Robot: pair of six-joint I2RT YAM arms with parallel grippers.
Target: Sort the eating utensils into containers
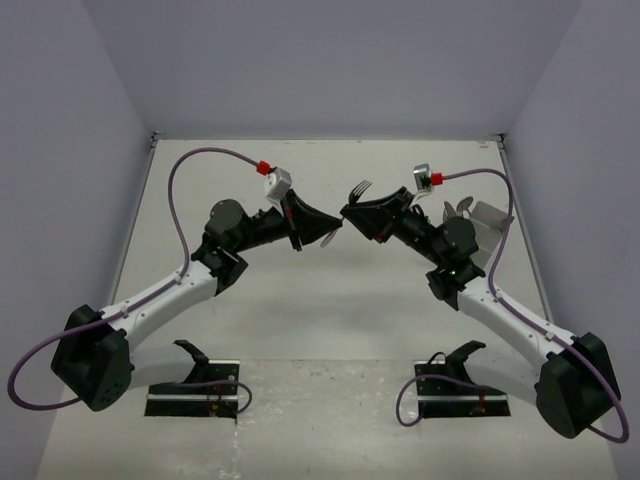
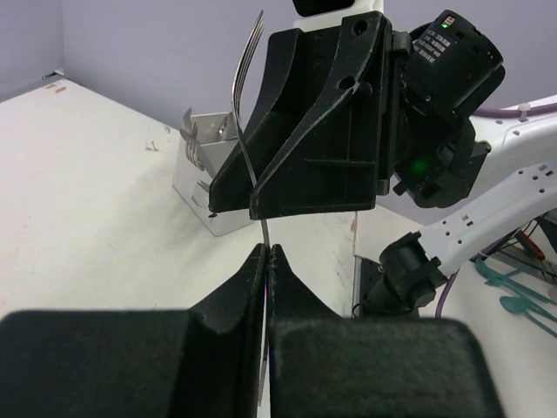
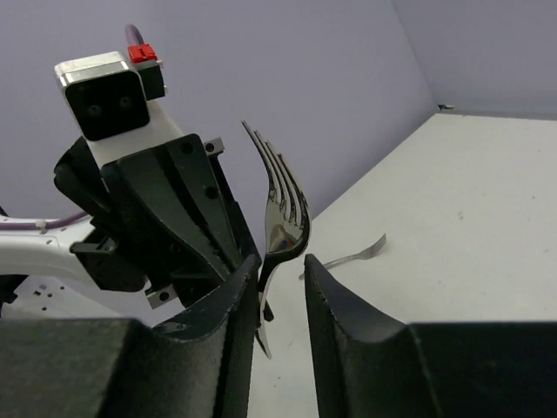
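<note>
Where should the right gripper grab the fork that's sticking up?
Take the fork by its slim neck, just under the tines. The left gripper pinches the lower handle and the fork stands nearly upright, so that stretch is the bare part. The right gripper best comes from the side facing the left one, one finger either side.

the left arm (image 1: 160, 293) and the right arm (image 1: 505, 318) are showing white tubes and black joints. a purple cable (image 1: 213, 151) is running along each, with a red clip (image 1: 264, 166) on it. a silver camera box (image 1: 277, 184) is sitting on each wrist. the fingers (image 3: 218, 335) are looking black and pointy. a green light (image 2: 421, 165) is glowing on the right arm.
</note>
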